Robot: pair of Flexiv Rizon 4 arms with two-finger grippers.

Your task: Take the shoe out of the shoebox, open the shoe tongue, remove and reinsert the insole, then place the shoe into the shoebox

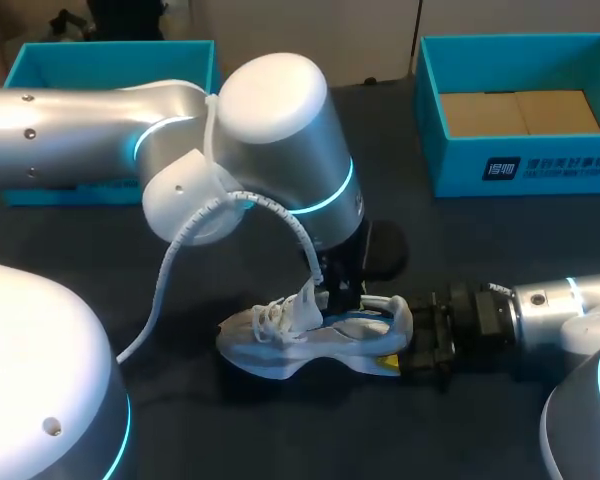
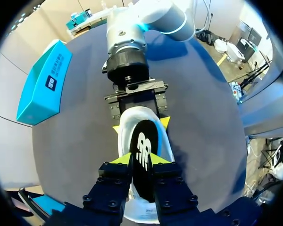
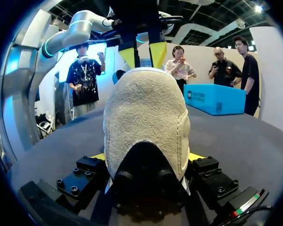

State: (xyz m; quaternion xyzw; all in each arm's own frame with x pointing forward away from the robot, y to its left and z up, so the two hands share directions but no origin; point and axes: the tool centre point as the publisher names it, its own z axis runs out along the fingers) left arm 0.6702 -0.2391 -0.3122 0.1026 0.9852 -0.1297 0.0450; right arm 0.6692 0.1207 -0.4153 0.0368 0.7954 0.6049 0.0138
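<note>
Head view has a white and pale grey lace-up sports shoe (image 1: pixel 280 345) lying out on the dark tabletop (image 1: pixel 500 260), sole down, toe towards my left side. My right arm comes in low behind the heel, and the right gripper (image 1: pixel 401 342) is clamped on that heel, one yellow-tipped finger on each side of it. My left arm bends down over the shoe from above, and the left gripper (image 1: pixel 338 292) hangs at the mouth of the shoe, just behind the laces.

Beyond the heel end of the shoe and well apart from it stands an open teal cardboard shoebox (image 1: pixel 520 170) with a brown cardboard insert (image 1: pixel 520 112) in its bottom. A second teal box (image 1: pixel 110 52) sits well beyond the toe end, partly hidden by the left arm.

Left wrist view looks straight down into the shoe (image 2: pixel 126 134). A black insole with a white logo (image 2: pixel 142 141) lies inside it, directly under the left gripper (image 2: pixel 139 160); I cannot tell whether that gripper has hold of anything. The right gripper (image 2: pixel 140 125) is at the far end, pinching the heel.

Right wrist view is filled by the fuzzy grey heel of the shoe (image 3: pixel 146 113), squeezed between the fingers of the right gripper (image 3: pixel 147 157).
</note>
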